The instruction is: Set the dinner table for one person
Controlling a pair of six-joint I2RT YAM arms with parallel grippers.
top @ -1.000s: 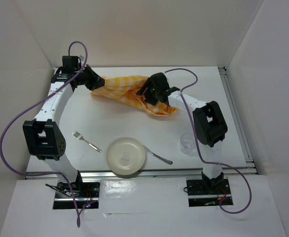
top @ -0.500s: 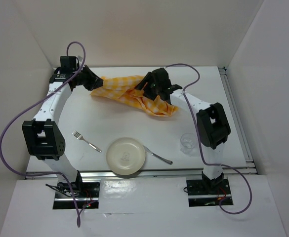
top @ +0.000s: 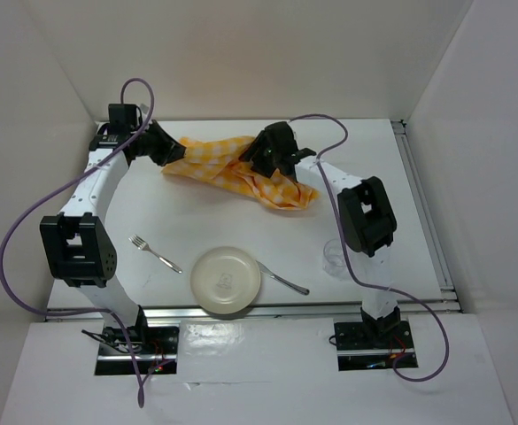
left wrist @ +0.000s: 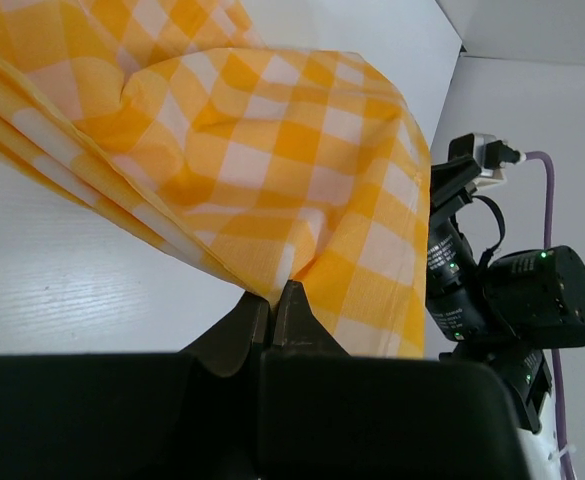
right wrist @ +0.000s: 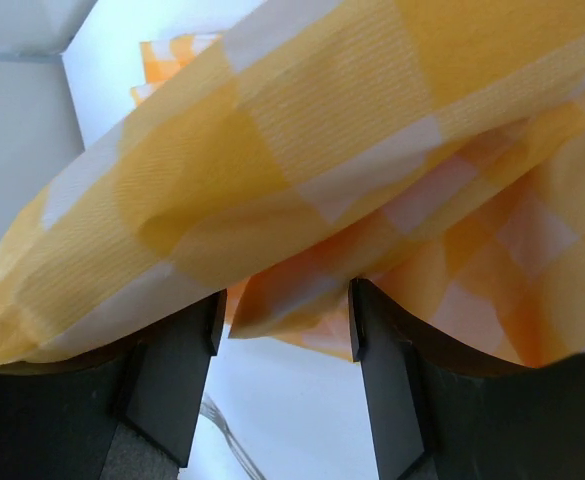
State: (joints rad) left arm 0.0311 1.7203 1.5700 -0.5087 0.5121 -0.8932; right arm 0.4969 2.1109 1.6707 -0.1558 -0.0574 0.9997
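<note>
Table: we see the white dinner table (top: 197, 212) filling the middle of the top view, with the arm bases at its lower edge.
Cloth: a yellow-and-white checked cloth (top: 228, 168) lies bunched in the upper middle of the frame, stretched between the two arms.
Left hand: the left gripper (top: 174, 157) sits at the cloth's upper left end. In its wrist view the fingertips (left wrist: 272, 300) are pressed together, pinching a fold of cloth.
Right hand: the right gripper (top: 260, 158) is over the middle of the cloth. Its fingers (right wrist: 182, 370) stand spread, with a fold hanging in the gap. We cannot tell whether they press on it.
Plate: a pale plate (top: 227, 282) rests at the lower middle.
Fork: a fork (top: 155, 253) lies left of the plate, apart from it.
Other cutlery: a metal piece (top: 283, 282) lies just right of the plate.
Glass: a clear glass (top: 335, 257) stands at the lower right, beside the right arm.
</note>
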